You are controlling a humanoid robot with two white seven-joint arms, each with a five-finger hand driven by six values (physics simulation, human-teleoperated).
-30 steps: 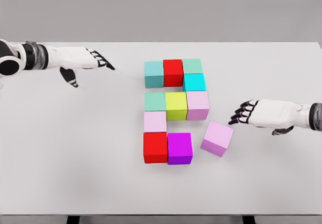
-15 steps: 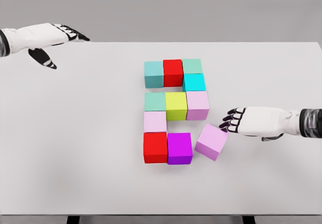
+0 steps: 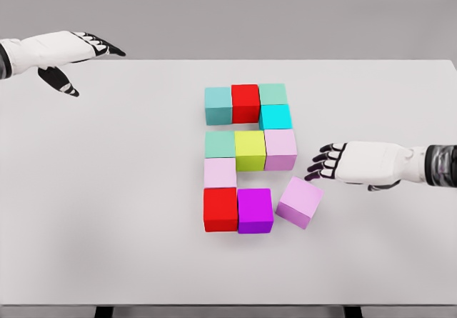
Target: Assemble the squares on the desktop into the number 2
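Room: you have bare surface (image 3: pixel 107 189) all around | loose pink cube (image 3: pixel 300 201) tilted, just right of purple cube (image 3: pixel 255 210) | right hand (image 3: pixel 357 164) open, fingertips seemingly just above-right of it | left hand (image 3: pixel 61 50) open, far-left edge.

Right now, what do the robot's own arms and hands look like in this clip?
Both arms are smooth white shells. The left hand and right hand each have a white back and black finger segments with pale bands at the joints. The right arm shows a grey and black cuff at the wrist. No cables or markings are visible.

White table (image 3: pixel 107 211) with 11 coloured cubes (image 3: pixel 250 151)
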